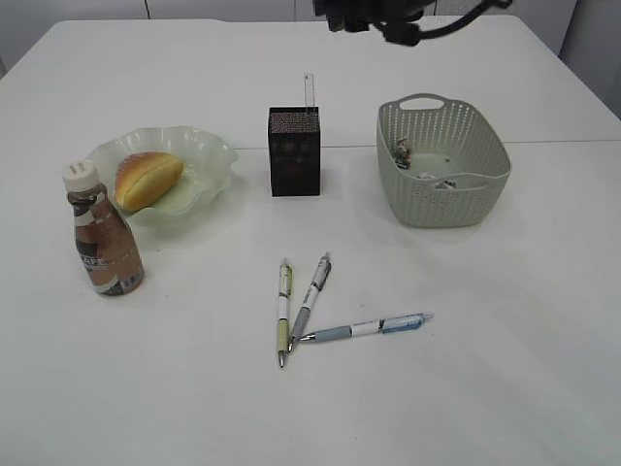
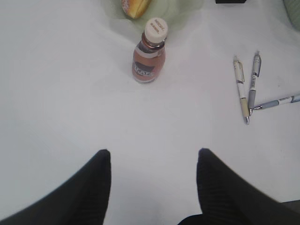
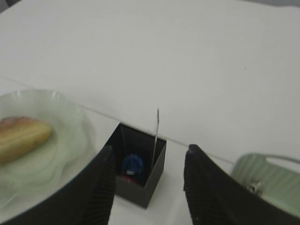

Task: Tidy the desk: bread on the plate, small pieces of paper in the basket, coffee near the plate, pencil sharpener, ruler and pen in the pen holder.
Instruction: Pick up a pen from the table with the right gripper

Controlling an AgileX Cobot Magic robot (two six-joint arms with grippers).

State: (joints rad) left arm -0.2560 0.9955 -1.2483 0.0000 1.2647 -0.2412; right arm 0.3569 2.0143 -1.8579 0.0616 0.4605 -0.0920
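Note:
The bread lies on the pale green plate. Beside the plate stands the coffee. The black pen holder holds the clear ruler upright. In the right wrist view a blue pencil sharpener lies at the bottom of the pen holder. Three pens lie on the table in front. Small pieces of paper sit in the basket. My right gripper hovers open and empty above the holder. My left gripper is open and empty, well short of the coffee.
The white table runs out of the exterior view at the sides and front. The right arm hangs at the top edge of the exterior view, behind the pen holder. The pens lie to the right of the left gripper.

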